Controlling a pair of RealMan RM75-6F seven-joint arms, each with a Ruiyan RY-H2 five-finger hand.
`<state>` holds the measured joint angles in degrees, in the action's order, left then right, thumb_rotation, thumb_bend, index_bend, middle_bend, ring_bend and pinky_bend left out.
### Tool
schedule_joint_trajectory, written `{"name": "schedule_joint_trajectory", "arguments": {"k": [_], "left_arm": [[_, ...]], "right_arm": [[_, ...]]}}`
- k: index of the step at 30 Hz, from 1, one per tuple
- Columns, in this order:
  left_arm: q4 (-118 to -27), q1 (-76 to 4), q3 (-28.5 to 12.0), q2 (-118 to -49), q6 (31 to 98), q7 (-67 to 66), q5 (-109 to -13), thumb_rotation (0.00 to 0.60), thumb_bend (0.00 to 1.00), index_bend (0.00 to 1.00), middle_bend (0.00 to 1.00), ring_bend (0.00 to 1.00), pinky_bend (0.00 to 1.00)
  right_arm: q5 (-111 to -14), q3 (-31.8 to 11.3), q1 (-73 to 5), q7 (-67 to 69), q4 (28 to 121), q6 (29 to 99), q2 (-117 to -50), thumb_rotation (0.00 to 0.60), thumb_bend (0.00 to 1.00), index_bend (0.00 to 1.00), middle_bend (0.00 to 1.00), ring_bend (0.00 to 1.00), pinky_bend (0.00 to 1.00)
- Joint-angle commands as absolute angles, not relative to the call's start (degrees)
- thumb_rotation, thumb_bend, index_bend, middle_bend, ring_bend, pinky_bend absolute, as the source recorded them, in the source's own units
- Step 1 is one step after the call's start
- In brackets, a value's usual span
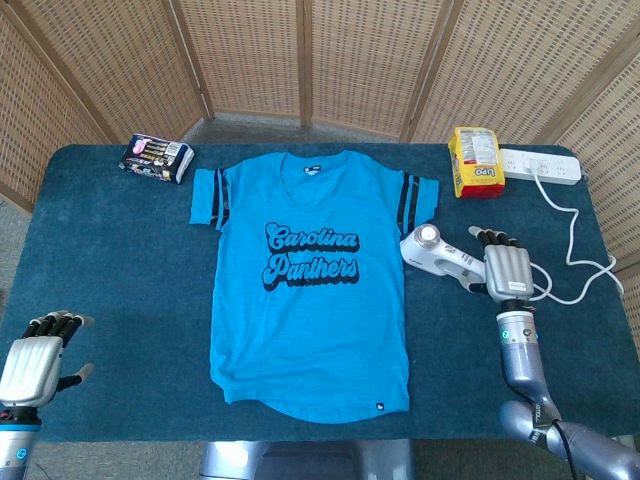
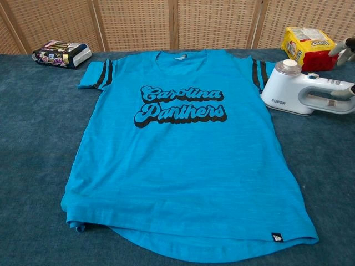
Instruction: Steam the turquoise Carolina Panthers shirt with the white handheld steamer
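The turquoise Carolina Panthers shirt [image 1: 310, 280] [image 2: 183, 155] lies flat on the blue table, front up, collar toward the back. The white handheld steamer [image 1: 438, 254] [image 2: 302, 91] sits upright just right of the shirt's right sleeve. My right hand [image 1: 505, 270] hovers over the steamer's handle end with its fingers spread. In the chest view its fingertips [image 2: 346, 47] and thumb show at the right edge, the thumb right by the handle, and nothing is gripped. My left hand [image 1: 35, 360] is open, low at the front left, well away from the shirt.
A dark snack pack [image 1: 157, 157] [image 2: 61, 54] sits at the back left. A yellow bag [image 1: 475, 162] [image 2: 309, 47] and a white power strip [image 1: 540, 165] stand at the back right. The strip's cord [image 1: 575, 240] loops beside my right hand. A wicker screen closes off the back.
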<state>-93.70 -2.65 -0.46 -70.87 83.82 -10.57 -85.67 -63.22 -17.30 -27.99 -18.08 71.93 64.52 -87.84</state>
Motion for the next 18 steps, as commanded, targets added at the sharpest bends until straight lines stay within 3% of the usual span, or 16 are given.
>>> {"name": "schedule_joint_trajectory", "arguments": {"k": [1,18], "left_arm": [[-93.67,-2.66,-0.41,-70.93,83.78,-10.51,-85.63,0.546,0.17,0.32,0.32,0.22,0.22],[-93.94,-3.01,-0.27,-71.12,83.47,-11.36,-85.22,0.547,0.17,0.32,0.32,0.22,0.22]], "right_arm": [[-63.0,-17.05,-28.52,-18.74,70.94,64.29,-88.53,0.515,0.24,0.19,0.28,0.24,0.3],[-63.05,-16.5,-30.81,-19.63,55.6,64.7,-93.59,0.513,0.24,0.19,0.28,0.24,0.31]]}}
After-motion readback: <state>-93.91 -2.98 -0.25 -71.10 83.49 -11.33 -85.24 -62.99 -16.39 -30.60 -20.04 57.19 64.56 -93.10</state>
